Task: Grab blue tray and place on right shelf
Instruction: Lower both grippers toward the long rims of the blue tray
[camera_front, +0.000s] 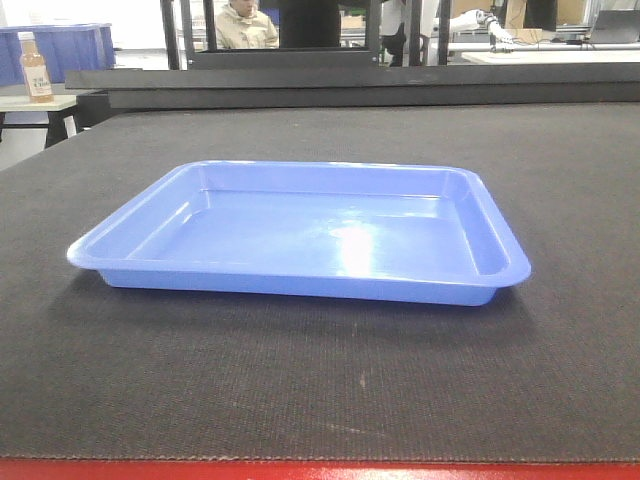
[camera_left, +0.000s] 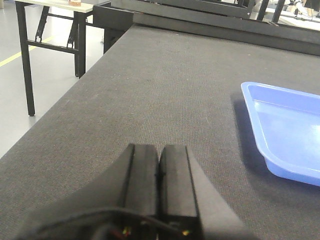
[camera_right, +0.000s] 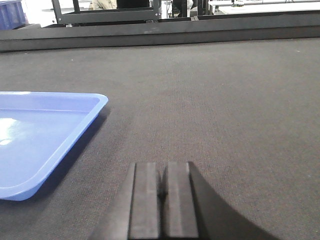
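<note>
The blue tray (camera_front: 300, 240) lies flat and empty in the middle of the dark mat (camera_front: 320, 390), seen whole only in the front-facing view, which also shows the mat's red front edge (camera_front: 320, 470). Far behind on the left, that view shows a bottle (camera_front: 36, 68) in front of darker blue bins (camera_front: 70, 48).

Neither arm appears there. The left wrist view shows the left gripper (camera_left: 159, 175) low over the mat with its fingers pressed together on nothing. Only the tray's left end is in that view, off to the right and well apart from the gripper. The right wrist view shows the right gripper (camera_right: 163, 182) likewise closed and empty, with the tray's right end off to its left.
</note>
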